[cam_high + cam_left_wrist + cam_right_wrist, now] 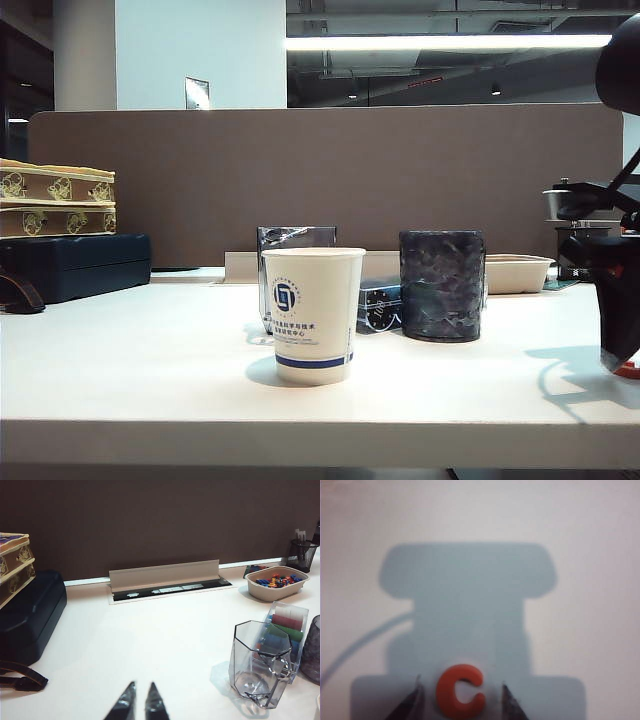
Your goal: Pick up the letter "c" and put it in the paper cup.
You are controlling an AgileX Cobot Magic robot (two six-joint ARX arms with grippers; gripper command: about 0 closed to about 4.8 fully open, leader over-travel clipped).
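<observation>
Front and centre in the exterior view, the paper cup point(312, 314) is standing upright on the white table point(140, 370); at about four o'clock from it, well apart at the frame's edge, our right gripper point(622, 362) is hanging low over a sliver of red-orange.

Through the left wrist view, our left gripper point(139, 704) is idling over bare table, tips nearly pressed together, gripping nothing.

Through the right wrist view, the letter "c" point(460, 690) is lying flat between spread jaws — not yet pinched. We are judging this the grasp step: next we are opening wider, closing, lifting, then carrying toward ten o'clock — to the cup.
</observation>
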